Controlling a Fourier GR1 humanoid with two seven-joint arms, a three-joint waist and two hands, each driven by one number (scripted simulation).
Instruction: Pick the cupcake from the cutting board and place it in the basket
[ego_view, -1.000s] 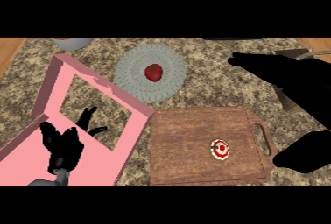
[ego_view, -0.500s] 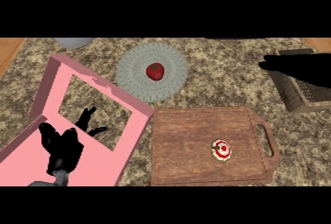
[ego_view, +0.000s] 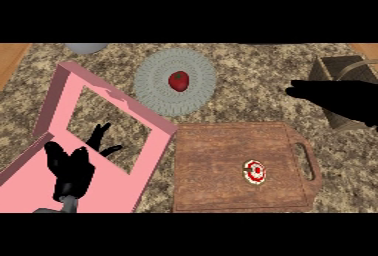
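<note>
Over at the counter's (ego_view: 244, 75) left edge lies an open pink box (ego_view: 60, 100) with a rectangular mirror in its lid, set at a slant on the speckled, stone-like top. The left hand (ego_view: 70, 167) rests above the box's near end, black fingers spread and pointing up, holding nothing. Towards the far edge sits a round grey plate (ego_view: 159, 97) with a ribbed, woven look, and a glossy red fruit (ego_view: 177, 81) on it. Nearer, a brown wooden cutting board (ego_view: 221, 165) with a handle slot carries the cupcake (ego_view: 255, 171), red-and-white rings from above, on its right half. At the right edge the right hand (ego_view: 339, 97) hangs as a dark shape over the brown woven basket (ego_view: 339, 65); spread or curled, I cannot tell.
</note>
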